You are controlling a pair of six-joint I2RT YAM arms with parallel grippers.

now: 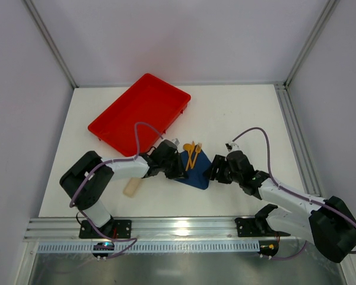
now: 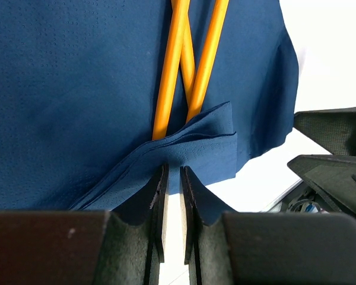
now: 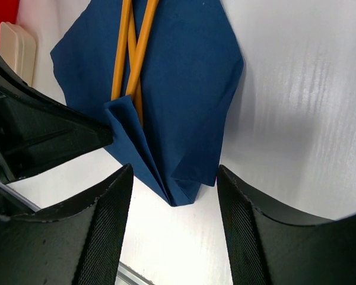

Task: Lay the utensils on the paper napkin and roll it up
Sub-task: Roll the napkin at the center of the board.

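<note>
Left claw [image 2: 173, 170] is pinching the folded corner of the paper napkin [image 2: 65, 89] over the near ends of the utensils [image 2: 173, 71], their long axis running straight away from it, while the right claw [image 3: 175, 172] is hanging open just beside that corner.

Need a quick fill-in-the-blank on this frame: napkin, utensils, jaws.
1. The utensils lie crossed on the ___ paper napkin.
2. One napkin corner is folded over the orange ___.
3. Jaws of the right gripper stand ___.
4. Jaws of the left gripper sit nearly ___ at the fold.
Missing: blue; utensils; open; closed.
</note>
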